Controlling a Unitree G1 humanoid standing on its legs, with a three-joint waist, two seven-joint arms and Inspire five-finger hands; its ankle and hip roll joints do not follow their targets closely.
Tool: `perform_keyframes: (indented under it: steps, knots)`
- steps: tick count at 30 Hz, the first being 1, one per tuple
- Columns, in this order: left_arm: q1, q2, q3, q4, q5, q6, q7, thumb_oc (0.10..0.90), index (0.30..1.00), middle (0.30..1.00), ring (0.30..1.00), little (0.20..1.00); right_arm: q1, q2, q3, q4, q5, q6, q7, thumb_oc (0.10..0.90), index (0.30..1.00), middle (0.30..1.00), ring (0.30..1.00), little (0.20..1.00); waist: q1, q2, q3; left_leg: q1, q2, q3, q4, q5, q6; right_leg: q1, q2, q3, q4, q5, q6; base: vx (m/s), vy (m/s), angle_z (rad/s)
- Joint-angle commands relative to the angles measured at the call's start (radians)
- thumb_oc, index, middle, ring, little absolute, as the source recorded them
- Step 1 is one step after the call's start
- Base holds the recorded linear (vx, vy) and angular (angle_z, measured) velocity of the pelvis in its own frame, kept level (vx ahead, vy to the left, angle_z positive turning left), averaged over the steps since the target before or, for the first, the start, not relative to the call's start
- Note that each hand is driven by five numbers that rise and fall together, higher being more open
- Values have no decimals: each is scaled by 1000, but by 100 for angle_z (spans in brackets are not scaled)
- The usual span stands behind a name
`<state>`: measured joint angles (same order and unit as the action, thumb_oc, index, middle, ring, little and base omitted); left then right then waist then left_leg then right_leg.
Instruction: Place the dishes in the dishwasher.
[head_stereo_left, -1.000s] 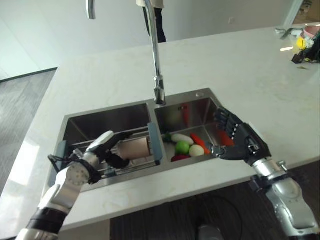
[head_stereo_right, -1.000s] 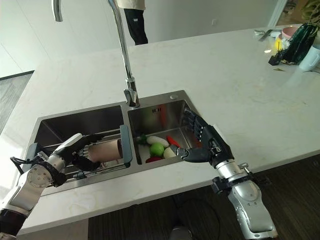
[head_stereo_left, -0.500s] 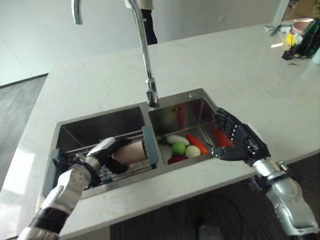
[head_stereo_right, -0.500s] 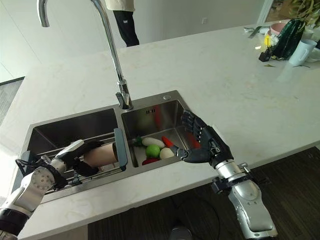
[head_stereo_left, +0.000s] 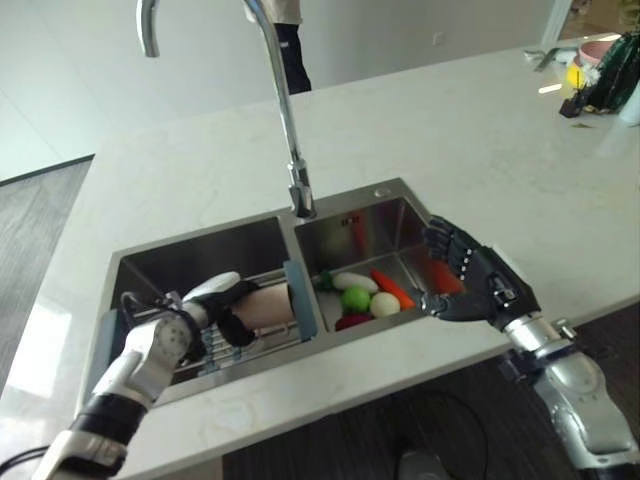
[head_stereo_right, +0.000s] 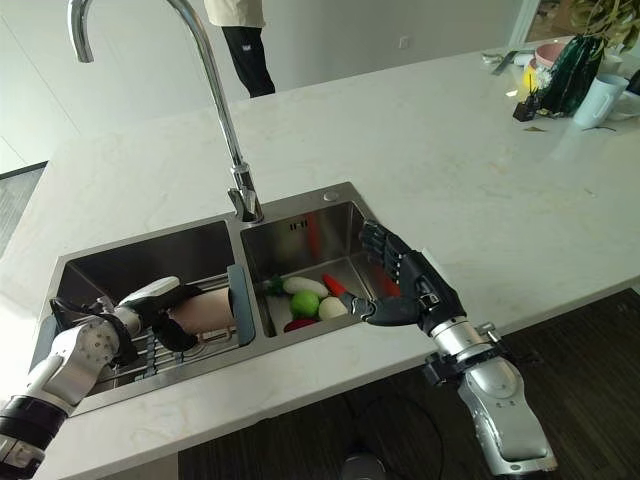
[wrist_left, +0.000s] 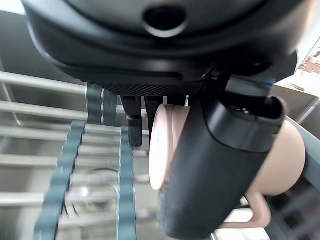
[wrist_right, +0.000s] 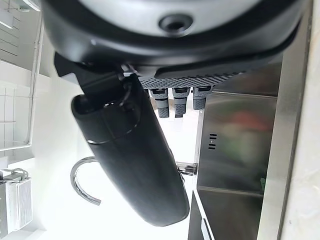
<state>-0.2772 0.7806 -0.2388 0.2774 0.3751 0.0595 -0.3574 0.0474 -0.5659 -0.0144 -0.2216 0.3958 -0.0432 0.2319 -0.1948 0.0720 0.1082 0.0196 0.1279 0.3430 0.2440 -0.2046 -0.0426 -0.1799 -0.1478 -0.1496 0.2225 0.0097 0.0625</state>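
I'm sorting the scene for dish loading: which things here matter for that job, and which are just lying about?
Belongs to the job:
- pink mug, gripped by the left robot hand
- rack across the left basin, under the mug

Lying about:
- vegetables in the right basin
- tap
- right robot hand, open, holding nothing

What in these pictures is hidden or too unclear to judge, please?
- Pink mug: in the eye views the left hand covers its near end; its handle shows at the left wrist view's edge.
- Items at the counter's far corner: too small, cut by the edge.
- Red thing under the green fruit: mostly covered.
- Person: cut off by the top edge.
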Motion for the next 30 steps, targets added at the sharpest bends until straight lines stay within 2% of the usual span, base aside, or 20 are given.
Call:
perform_keyframes:
  steps: [1,5,7,15,20,22,25,26,30]
  knots:
    - [-44,61,28,-69,3,-53,71,400,300,300,300,300,-98,-16,-71,-85,17,-100,5,800,900,900,900,900,0,0,-51,-32,99,23,56,10,-50,52,-82,2,77,-119,147,0,0,0]
    - [-11,46,79,-92,-27,-50,138,400,300,300,300,300,-94,-9,-79,-83,13,-102,5,800,900,900,900,900,13,-5,-50,-32,98,16,56,5,-52,59,-90,-10,77,-125,151,0,0,0]
    - [29,26,138,-107,-66,-68,234,400,300,300,300,300,-88,2,-87,-85,6,-102,1,800,900,900,900,900,29,-12,-51,-42,96,7,56,15,-50,56,-95,-18,77,-118,147,-39,1,5]
    - [130,-7,269,-190,-142,-112,319,400,300,300,300,300,-82,22,-95,-92,-16,-93,-19,800,900,900,900,900,75,-25,-52,-61,85,-22,56,17,-52,62,-118,-48,77,-119,151,-17,7,7]
    - [232,-38,419,-294,-197,-175,382,400,300,300,300,300,-66,41,-120,-103,-31,-96,-38,800,900,900,900,900,118,-39,-51,-77,66,-50,56,13,-51,67,-136,-68,77,-119,155,-32,36,15]
    - [256,-51,465,-321,-242,-217,459,400,300,300,300,300,-66,46,-120,-104,-38,-100,-50,800,900,900,900,900,132,-44,-50,-81,58,-60,56,11,-49,69,-145,-76,77,-118,157,-43,60,23]
    - [303,-113,557,-387,-302,-347,628,400,300,300,300,300,-54,78,-125,-116,-58,-120,-81,800,900,900,900,900,164,-62,-47,-93,39,-80,56,7,-46,72,-169,-92,77,-110,165,-54,88,32]
    - [336,-169,602,-431,-308,-417,695,400,300,300,300,300,-44,103,-125,-125,-74,-131,-102,800,900,900,900,900,182,-75,-47,-100,25,-91,56,3,-43,73,-187,-103,77,-103,170,-43,98,30]
    - [355,-212,639,-484,-319,-492,745,400,300,300,300,300,-37,112,-138,-136,-83,-148,-132,800,900,900,900,900,201,-93,-42,-109,4,-105,56,0,-39,79,-221,-114,77,-79,178,-20,95,25]
